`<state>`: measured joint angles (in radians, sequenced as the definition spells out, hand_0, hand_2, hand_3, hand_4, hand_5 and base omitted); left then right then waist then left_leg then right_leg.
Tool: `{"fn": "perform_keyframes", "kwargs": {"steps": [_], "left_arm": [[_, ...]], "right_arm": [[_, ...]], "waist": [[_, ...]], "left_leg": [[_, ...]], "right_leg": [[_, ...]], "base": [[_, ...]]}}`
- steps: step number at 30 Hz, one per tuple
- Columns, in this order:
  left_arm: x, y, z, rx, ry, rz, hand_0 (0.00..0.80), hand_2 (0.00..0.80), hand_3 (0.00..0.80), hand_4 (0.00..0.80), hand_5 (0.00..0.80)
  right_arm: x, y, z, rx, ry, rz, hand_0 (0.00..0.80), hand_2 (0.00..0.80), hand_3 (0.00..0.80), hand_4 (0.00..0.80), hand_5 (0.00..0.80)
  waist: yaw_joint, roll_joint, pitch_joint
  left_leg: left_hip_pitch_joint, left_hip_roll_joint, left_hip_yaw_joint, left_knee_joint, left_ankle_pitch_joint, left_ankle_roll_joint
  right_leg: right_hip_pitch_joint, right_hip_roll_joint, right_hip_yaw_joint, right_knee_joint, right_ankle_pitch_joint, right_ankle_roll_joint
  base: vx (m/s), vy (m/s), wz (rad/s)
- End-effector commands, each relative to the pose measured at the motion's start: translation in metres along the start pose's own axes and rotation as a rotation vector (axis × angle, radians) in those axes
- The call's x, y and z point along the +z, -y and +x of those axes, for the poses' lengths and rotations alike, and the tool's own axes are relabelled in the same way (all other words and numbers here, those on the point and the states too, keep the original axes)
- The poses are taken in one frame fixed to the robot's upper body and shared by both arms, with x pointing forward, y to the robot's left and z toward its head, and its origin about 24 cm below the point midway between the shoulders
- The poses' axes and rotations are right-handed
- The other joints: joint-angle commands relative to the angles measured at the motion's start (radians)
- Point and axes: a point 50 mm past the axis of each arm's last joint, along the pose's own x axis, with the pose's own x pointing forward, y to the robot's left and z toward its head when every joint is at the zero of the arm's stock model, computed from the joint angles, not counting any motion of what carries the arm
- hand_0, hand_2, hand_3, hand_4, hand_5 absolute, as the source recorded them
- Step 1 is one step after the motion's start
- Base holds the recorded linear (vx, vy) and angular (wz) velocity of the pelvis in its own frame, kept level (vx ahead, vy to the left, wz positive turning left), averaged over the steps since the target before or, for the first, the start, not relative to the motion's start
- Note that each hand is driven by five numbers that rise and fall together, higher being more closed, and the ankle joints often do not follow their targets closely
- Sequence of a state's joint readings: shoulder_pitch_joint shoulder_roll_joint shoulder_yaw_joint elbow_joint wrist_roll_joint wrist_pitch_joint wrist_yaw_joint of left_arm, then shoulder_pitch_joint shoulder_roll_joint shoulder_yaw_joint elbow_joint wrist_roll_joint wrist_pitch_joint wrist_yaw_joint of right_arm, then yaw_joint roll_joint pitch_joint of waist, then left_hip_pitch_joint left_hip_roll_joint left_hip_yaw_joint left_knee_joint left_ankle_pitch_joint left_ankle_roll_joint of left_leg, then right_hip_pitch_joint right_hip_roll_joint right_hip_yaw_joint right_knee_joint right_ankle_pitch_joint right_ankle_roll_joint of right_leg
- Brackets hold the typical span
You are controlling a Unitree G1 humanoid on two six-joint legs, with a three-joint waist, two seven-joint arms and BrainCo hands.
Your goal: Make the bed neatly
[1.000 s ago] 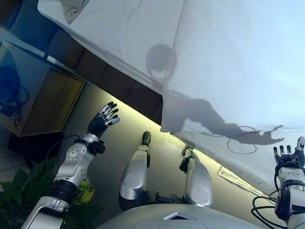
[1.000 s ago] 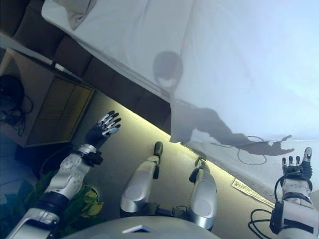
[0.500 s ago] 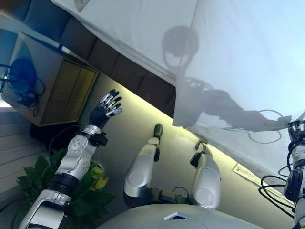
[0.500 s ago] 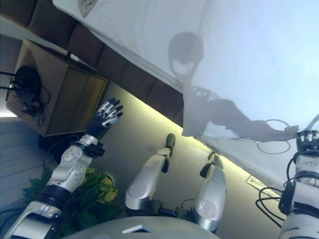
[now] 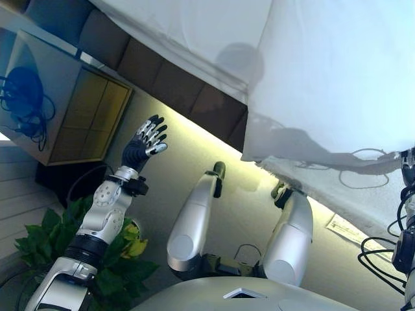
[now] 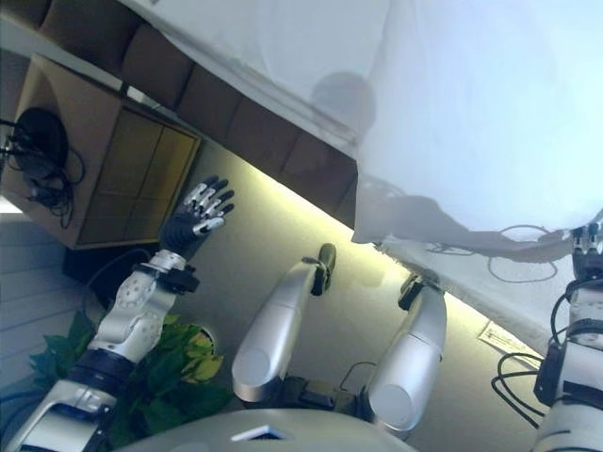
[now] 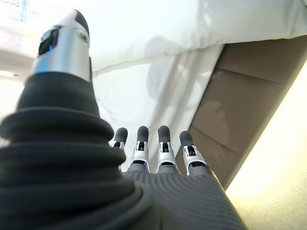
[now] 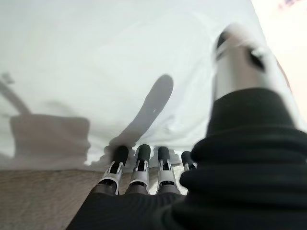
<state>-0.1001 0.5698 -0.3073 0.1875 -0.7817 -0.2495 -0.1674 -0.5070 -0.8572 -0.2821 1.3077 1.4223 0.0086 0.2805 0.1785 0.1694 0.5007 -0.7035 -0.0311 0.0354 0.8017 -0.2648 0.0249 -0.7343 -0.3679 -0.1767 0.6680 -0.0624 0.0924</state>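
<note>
The bed fills the upper right of the eye views, with a white duvet [image 5: 331, 78] whose edge hangs over a white sheet [image 5: 194, 32] and a brown padded bed frame [image 5: 175, 91]. My left hand [image 5: 144, 144] is open, fingers straight, raised over the floor short of the frame; it also shows in the left wrist view [image 7: 158, 148]. My right hand [image 6: 586, 254] is at the far right edge, at the duvet's hanging edge. In the right wrist view the right hand [image 8: 144, 167] has straight fingers with tips at the white cloth [image 8: 120, 72].
A wooden bedside cabinet [image 5: 71, 110] with dark cables on top stands at the left. A green potted plant [image 5: 110, 259] sits under my left arm. A paper label [image 5: 347, 228] lies on the pale floor [image 5: 188, 162] by the bed.
The camera has shifted, so the whole scene has moved. My right hand has moved sideways and down, to the duvet edge. My left hand stays raised and open.
</note>
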Motion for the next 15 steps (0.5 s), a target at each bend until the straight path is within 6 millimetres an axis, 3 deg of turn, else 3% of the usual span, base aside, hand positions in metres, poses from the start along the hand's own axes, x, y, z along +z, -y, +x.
{"fn": "perform_keyframes", "kwargs": {"steps": [1, 10, 15], "left_arm": [[0.012, 0.002, -0.003, 0.002, 0.077, -0.043, 0.0, 0.0, 0.0, 0.0, 0.0], [0.008, -0.002, -0.009, 0.005, 0.071, -0.066, 0.0, 0.0, 0.0, 0.0, 0.0], [0.008, -0.004, -0.011, 0.008, 0.065, -0.067, 0.0, 0.0, 0.0, 0.0, 0.0]], "right_arm": [[0.0, -0.021, 0.006, 0.067, -0.053, -0.087, 0.8, 0.8, 0.8, 0.8, 0.8], [0.012, -0.046, 0.013, 0.143, -0.036, -0.116, 0.8, 0.8, 0.8, 0.8, 0.8], [0.01, -0.049, 0.013, 0.156, -0.049, -0.108, 0.8, 0.8, 0.8, 0.8, 0.8]], "waist": [[0.018, 0.018, 0.012], [0.028, 0.029, -0.006], [0.031, 0.026, -0.013]], "left_leg": [[-0.037, -0.015, -0.014, -0.027, 0.043, 0.031], [-0.043, -0.019, -0.015, -0.048, 0.062, 0.023], [-0.036, -0.017, -0.015, -0.057, 0.068, 0.018]], "right_leg": [[-0.01, -0.018, 0.039, 0.129, -0.046, 0.011], [-0.019, -0.026, 0.037, 0.116, -0.032, 0.017], [-0.007, -0.031, 0.029, 0.099, -0.021, 0.023]], "base": [[0.011, 0.078, -0.05], [0.009, 0.04, 0.0], [0.0, 0.0, 0.0]]}}
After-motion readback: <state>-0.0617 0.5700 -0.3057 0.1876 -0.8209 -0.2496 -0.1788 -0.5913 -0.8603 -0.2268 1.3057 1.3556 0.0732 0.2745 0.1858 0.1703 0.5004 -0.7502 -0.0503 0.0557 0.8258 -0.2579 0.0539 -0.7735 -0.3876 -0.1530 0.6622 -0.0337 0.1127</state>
